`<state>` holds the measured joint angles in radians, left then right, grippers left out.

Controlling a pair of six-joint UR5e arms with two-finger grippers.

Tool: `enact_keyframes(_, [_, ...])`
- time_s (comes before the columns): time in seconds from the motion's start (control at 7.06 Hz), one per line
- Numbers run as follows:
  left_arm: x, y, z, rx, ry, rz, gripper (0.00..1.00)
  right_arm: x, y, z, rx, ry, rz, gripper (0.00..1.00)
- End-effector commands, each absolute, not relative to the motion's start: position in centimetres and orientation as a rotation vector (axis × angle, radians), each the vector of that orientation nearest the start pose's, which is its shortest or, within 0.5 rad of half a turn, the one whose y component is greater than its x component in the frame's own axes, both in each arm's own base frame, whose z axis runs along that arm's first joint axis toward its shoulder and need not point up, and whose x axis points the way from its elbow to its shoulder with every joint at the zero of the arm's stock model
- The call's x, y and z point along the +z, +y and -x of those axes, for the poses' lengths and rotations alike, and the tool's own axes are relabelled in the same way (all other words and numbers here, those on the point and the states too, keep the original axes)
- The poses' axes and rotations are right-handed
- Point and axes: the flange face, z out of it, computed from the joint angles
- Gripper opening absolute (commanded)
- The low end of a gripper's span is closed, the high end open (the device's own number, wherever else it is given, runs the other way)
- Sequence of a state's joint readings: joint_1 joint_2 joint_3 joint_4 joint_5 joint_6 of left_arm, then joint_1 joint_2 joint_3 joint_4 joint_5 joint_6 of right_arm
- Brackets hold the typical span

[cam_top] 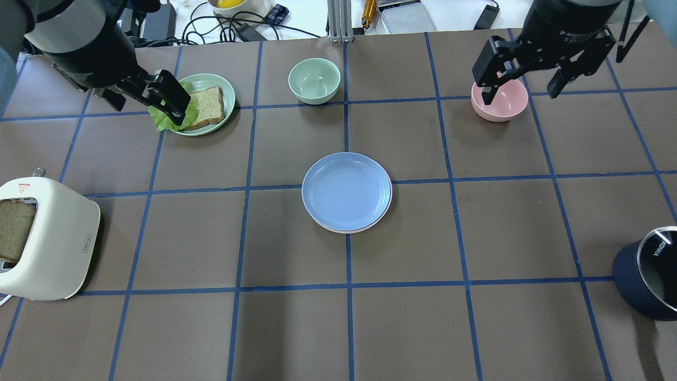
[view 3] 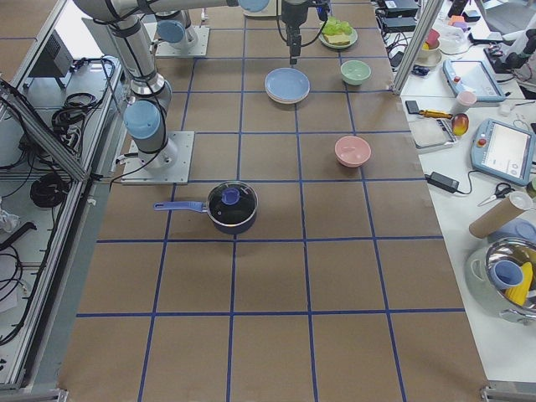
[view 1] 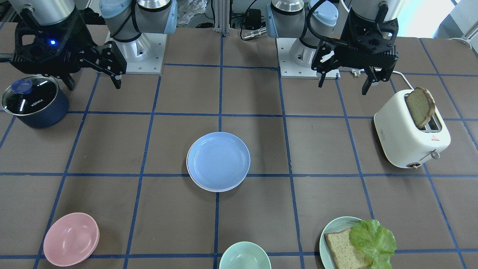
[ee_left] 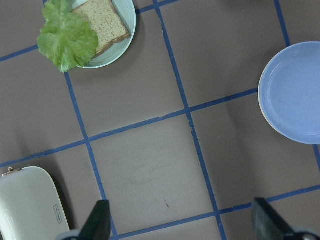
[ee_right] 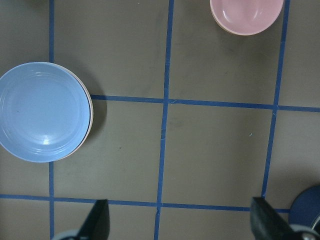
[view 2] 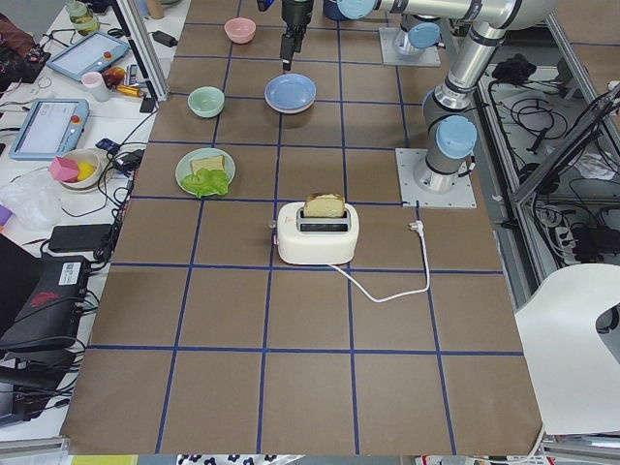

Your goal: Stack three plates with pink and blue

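Observation:
The light blue plate [view 1: 218, 160] lies on top of a stack at the table's middle, also in the overhead view [cam_top: 346, 190] and both wrist views [ee_left: 295, 92] [ee_right: 44, 111]. Thin pale pink and whitish rims of the plates beneath show at its edge [cam_top: 365, 228]. My left gripper [view 1: 342, 86] [cam_top: 145, 108] [ee_left: 181, 222] is open and empty, raised above the table near the bread plate. My right gripper [view 1: 94, 85] [cam_top: 520, 97] [ee_right: 180, 222] is open and empty, raised above the pink bowl's side of the table. Both are far from the stack.
A pink bowl [cam_top: 500, 100] and a green bowl [cam_top: 314, 79] stand at the far edge. A teal plate [cam_top: 225, 87] holds bread and lettuce. A white toaster [cam_top: 47, 238] with bread stands on my left, a dark blue lidded pot [cam_top: 648, 280] on my right.

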<state>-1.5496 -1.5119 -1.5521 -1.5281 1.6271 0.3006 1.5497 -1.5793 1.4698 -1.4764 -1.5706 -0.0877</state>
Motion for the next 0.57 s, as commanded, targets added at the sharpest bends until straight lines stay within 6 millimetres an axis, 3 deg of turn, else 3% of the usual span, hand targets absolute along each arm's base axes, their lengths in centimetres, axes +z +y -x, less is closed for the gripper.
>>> enact_keyframes(0.0, [52.67, -48.20, 11.82, -0.161, 3.035, -0.424, 1.00, 53.45, -47.59, -12.51, -0.021, 3.142, 0.111, 1.00])
enact_keyframes(0.28, [52.27, -48.47, 11.92, -0.151, 3.054, -0.385, 1.00, 53.47, -47.60, -12.51, -0.024, 3.142, 0.113, 1.00])
enact_keyframes(0.42, [52.24, -48.44, 11.97, -0.152, 3.077, -0.258, 1.00, 53.47, -47.62, -12.41, -0.024, 3.145, 0.116, 1.00])
